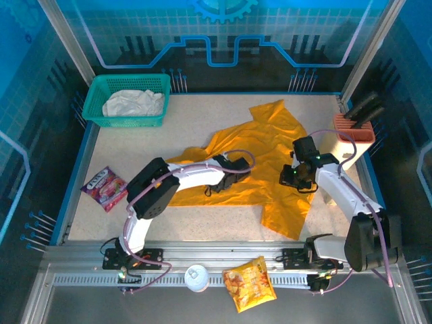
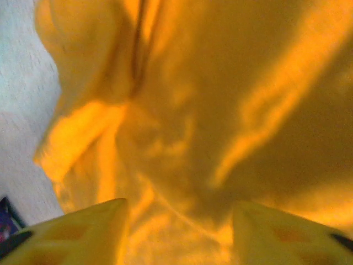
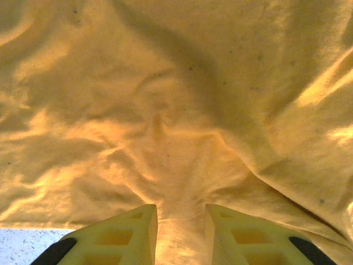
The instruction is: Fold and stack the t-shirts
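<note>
The right claw [image 3: 181, 208] hovers part open above the soft mustard-yellow cloth t-shirt [image 1: 270, 135]. The left claw [image 2: 177, 203] gapes loose over it. The shirt sprawls mid-frame (very crumpled). A one-sided tug might bunch it up. The off-white cloth t-shirt [image 1: 133, 103] sits in the teal plastic mesh basket [image 1: 128, 79], upper left. The speckled pale table [image 1: 202, 118] has blue glowing walls [image 1: 27, 67] around it.
</note>
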Controlling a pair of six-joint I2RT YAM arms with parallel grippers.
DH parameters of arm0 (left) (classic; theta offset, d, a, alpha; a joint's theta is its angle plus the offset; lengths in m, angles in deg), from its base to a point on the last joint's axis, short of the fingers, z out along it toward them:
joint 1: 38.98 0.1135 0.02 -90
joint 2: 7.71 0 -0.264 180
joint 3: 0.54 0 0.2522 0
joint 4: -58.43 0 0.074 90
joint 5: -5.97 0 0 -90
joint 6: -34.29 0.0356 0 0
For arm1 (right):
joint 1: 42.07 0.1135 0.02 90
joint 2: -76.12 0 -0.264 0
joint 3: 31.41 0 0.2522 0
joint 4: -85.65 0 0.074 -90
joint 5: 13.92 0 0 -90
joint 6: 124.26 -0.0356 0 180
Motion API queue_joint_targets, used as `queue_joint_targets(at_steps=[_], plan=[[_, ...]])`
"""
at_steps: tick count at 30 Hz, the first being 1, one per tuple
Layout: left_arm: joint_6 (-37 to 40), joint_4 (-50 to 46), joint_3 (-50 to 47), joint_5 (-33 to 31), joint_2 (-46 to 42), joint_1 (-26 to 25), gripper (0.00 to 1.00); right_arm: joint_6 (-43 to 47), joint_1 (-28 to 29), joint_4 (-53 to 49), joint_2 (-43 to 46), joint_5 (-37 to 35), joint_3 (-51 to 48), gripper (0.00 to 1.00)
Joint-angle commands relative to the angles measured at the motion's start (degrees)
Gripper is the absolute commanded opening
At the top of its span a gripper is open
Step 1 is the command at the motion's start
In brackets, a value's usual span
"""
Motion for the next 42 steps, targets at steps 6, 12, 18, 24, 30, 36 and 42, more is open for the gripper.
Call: queue_joint_targets(at_steps=[6,12,18,24,30,36,42], plan=[[-10.0,-11.6,3.5,-0.7,-13.0,2.0,0.65,0.4,0.8,2.1,-1.4,1.8,-1.0,0.3],[-4.1,-5.1,4.5,20.4,-15.2,17.9,0.48,0.5,0.8,2.5,-2.0,1.8,-1.5,0.3],[0.5,-0.4,9.2,37.3,-6.4,29.1,0.44,0.7,0.7,2.1,-1.9,1.2,-1.4,0.3],[0.5,2.4,15.5,42.7,1.4,33.7,0.41,0.5,0.7,1.8,-2.1,1.4,-1.2,0.3],[0.3,2.1,20.0,41.9,5.9,35.9,0.41,0.6,0.7,1.2,-2.1,0.7,-1.1,0.3],[2.1,0.9,23.0,41.7,9.4,36.6,0.41,0.5,0.7,1.1,-2.1,0.8,-1.0,0.3],[2.2,2.3,19.9,43.0,9.2,36.4,0.39,0.4,0.7,1.1,-2.3,0.9,-0.7,0.3]])
